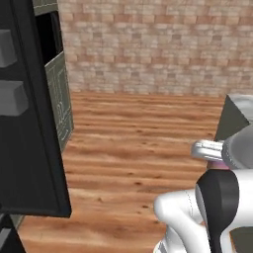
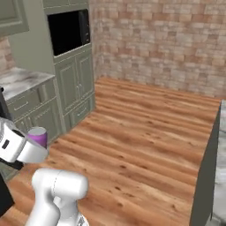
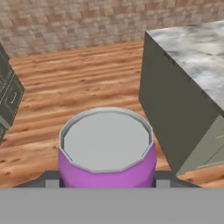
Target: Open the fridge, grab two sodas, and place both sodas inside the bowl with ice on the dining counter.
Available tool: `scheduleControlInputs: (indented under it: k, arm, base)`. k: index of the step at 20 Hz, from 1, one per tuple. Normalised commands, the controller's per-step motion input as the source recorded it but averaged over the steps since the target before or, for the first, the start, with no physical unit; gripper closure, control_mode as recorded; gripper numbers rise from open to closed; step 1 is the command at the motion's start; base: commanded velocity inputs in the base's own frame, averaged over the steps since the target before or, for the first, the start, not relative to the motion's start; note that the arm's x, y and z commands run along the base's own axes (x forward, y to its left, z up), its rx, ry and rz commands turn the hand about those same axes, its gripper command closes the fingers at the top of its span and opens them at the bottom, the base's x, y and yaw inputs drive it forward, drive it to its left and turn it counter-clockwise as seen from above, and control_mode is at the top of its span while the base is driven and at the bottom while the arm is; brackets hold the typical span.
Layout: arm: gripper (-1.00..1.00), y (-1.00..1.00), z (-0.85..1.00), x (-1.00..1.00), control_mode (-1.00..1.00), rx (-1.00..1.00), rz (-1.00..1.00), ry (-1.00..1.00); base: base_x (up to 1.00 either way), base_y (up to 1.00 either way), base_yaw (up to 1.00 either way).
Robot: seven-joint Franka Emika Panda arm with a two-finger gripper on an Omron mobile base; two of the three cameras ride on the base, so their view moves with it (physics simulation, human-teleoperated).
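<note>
Left base view: the black fridge [image 1: 29, 113] door stands at the left edge over the wood floor [image 1: 133, 143], and at the right the robot carries a can of which only a sliver of pink shows beside the arm. Right base view: the pink soda [image 2: 38, 136] sits upright in the tool [image 2: 34, 145], low at the left, with the pale green cabinets [image 2: 75, 84] and brick wall [image 2: 167, 44] behind; a dark end panel of the desk [image 2: 207, 167] rises at the right. Hand view: the tool [image 3: 105, 179] pinches the pink soda [image 3: 107, 151] between its jaws, the grey lid facing the camera, and the marble desk [image 3: 197, 57] lies ahead to the right, well apart. The step in hand looks like carrying this can to the desk; it should go well if the can stays upright and the grip firm while the base drives round the desk's corner. No bowl can be made out here, so what it holds cannot be told
</note>
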Motion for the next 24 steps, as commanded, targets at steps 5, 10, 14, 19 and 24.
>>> scheduleControlInputs:
  k: [5,10,14,19,24]
  arm:
    - [1.00,0.00,0.00,0.00,1.00,0.00,0.00,0.00]
    - [1.00,0.00,0.00,0.00,1.00,0.00,0.00,0.00]
    - [1.00,0.00,0.00,0.00,1.00,0.00,0.00,0.00]
    - [1.00,0.00,0.00,0.00,1.00,0.00,0.00,0.00]
    - [1.00,0.00,0.00,0.00,1.00,0.00,0.00,0.00]
  base:
    - [0.54,-0.25,-0.49]
    - [0.61,-0.12,-0.48]
    - [0.69,0.00,-0.49]
    - [0.59,0.00,-0.54]
    - [0.49,0.01,-0.56]
